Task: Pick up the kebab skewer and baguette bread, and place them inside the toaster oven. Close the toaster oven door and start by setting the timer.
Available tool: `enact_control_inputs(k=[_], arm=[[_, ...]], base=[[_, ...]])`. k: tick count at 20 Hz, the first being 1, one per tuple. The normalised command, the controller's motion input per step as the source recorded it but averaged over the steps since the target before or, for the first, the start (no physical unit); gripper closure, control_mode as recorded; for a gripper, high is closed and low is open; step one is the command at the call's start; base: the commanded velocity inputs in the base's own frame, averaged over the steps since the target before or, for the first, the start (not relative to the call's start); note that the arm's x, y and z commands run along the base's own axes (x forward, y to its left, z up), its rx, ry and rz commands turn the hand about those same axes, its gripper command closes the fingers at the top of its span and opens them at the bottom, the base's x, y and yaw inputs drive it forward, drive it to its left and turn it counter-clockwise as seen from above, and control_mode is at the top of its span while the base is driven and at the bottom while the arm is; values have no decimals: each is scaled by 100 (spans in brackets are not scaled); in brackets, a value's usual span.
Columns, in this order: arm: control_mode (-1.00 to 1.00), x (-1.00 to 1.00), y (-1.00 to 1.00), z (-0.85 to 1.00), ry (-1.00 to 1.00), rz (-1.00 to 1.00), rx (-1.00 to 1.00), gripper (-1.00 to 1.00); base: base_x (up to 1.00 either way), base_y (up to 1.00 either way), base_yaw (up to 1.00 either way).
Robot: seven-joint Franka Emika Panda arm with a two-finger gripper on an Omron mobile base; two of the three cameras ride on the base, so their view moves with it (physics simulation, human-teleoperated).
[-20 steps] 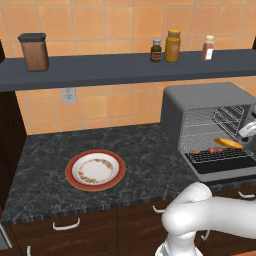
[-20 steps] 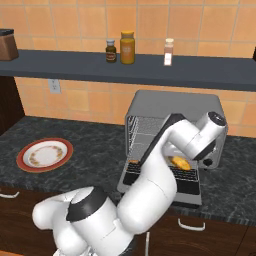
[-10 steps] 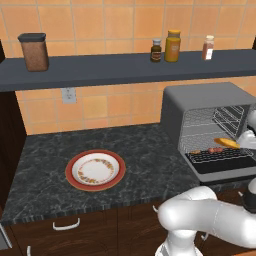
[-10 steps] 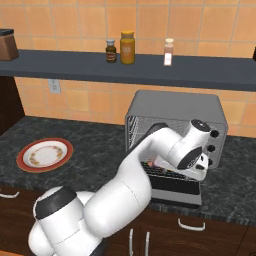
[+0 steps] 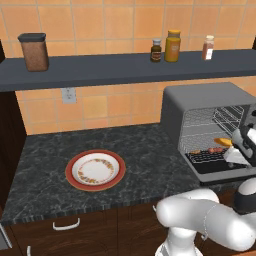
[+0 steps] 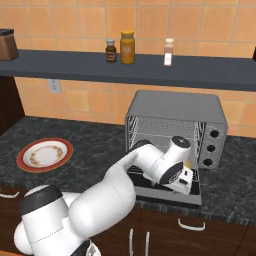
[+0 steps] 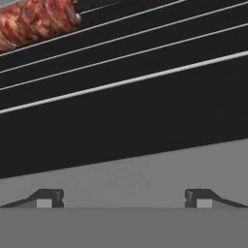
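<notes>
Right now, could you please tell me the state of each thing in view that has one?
toaster oven door: open, folded down flat.
kebab skewer: lying on the oven rack.
baguette bread: on the rack inside.
plate: empty, on the counter.
tool: open, holding nothing.

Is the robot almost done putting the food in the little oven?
The food part looks done: the kebab skewer and baguette bread lie on the rack inside the toaster oven, and the plate is bare. Nothing is in hand: the gripper is open by the rack. Left: the toaster oven door hangs open and needs shutting, then the timer knob needs turning.
</notes>
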Motion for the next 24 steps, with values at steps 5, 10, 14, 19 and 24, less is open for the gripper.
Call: enact_control_inputs(k=[5,10,14,19,24], arm=[[-100,2,6,-24,-6,0,-10,-100],[-100,3,0,-17,-3,-6,-17,-100],[-100,22,0,-17,0,-9,-14,-100],[-100,22,0,-12,0,-11,-8,-100],[-100,6,1,-20,0,-13,-1,-100]], base=[[0,0,0],[0,0,0],[0,0,0],[0,0,0],[0,0,0]])
